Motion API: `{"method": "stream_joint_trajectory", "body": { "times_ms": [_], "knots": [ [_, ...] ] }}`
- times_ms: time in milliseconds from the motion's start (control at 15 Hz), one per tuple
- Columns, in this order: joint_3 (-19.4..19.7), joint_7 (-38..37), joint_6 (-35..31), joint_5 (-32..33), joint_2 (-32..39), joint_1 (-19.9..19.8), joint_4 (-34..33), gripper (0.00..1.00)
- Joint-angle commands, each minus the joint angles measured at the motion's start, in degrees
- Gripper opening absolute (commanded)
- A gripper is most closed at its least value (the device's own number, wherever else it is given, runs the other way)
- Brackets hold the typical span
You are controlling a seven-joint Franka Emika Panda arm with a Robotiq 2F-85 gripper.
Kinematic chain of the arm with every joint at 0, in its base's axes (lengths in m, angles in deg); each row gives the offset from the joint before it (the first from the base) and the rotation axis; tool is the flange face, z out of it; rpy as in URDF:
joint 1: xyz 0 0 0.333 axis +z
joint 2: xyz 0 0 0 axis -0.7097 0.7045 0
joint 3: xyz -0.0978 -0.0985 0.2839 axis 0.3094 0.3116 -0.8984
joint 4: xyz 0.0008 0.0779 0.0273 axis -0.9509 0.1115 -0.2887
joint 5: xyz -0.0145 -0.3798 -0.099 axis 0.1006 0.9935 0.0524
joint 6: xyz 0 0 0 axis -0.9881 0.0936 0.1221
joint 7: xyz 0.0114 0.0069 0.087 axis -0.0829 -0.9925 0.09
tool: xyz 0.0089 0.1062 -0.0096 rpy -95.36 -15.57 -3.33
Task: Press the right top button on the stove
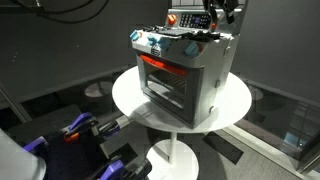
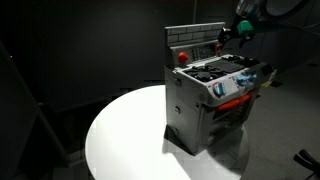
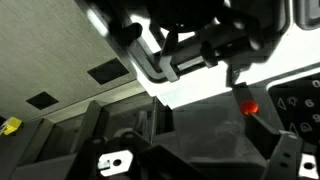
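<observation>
The small silver-grey toy stove stands on a round white table and shows in both exterior views. Its front handle is orange-red. Blue-and-white knobs line its top front edge. A red button sits on the upright back control panel. My gripper hovers over the back right of the stove top, close to the panel, and its fingers look open and empty. In the wrist view the picture is dark and blurred; a red button glows below my gripper's fingers.
The table stands on a single pedestal. Blue and black equipment lies on the floor beside it. Dark walls and floor surround the scene.
</observation>
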Motion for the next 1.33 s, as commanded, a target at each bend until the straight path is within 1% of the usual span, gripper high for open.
{"method": "stream_joint_trajectory", "body": {
  "times_ms": [0, 267, 733, 1267],
  "knots": [
    [0.4, 1.0, -0.7, -1.0, 1.4, 0.6, -2.3, 1.00],
    [0.6, 0.5, -0.6, -0.4, 1.9, 0.8, -3.2, 1.00],
    [1.1, 0.8, 0.7, -0.4, 4.5, 1.0, -7.3, 1.00],
    [0.5, 1.6, 2.7, -0.8, 1.4, 1.8, -4.2, 1.00]
  ]
}}
